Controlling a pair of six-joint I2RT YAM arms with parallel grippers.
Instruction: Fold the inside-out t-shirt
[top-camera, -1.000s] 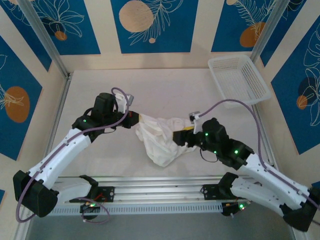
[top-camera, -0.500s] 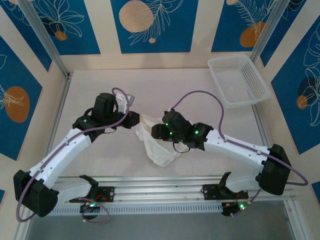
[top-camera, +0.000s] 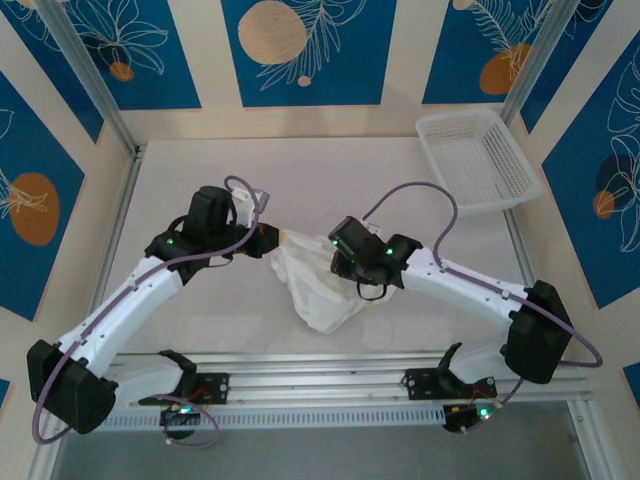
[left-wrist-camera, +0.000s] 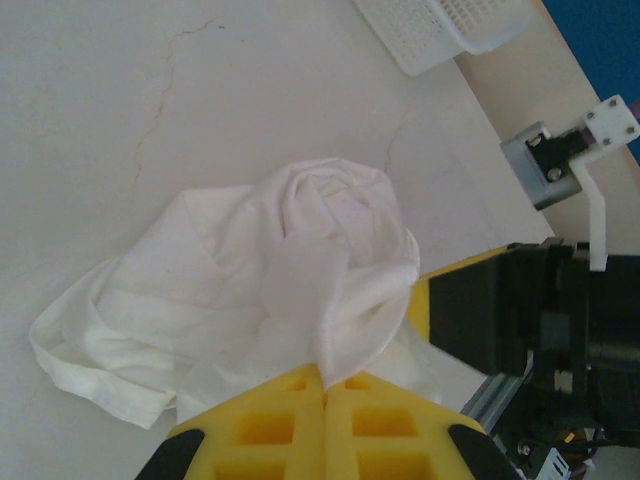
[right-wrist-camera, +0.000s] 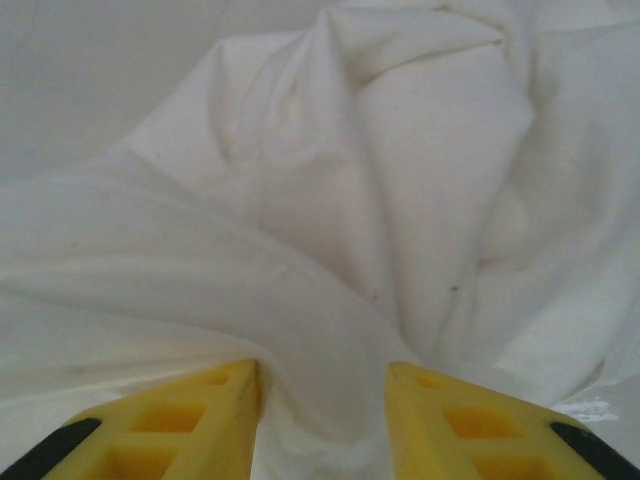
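Top external shows the t-shirt (top-camera: 318, 290) bunched in a crumpled heap near the middle of the tabletop (top-camera: 330, 170). My left tool (left-wrist-camera: 325, 385) is clenched on a fold of its cloth. My right tool (right-wrist-camera: 322, 400) is spread apart, its fingers (right-wrist-camera: 180, 420) pressed into the shirt with a ridge of cloth between them.

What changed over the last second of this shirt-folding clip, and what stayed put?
The right gripper turned and came down over the middle of the inside-out t-shirt; its fingers now straddle a ridge of cloth, open. The left gripper stayed shut on a fold at the shirt's left side. The crumpled bundle and the basket kept their places.
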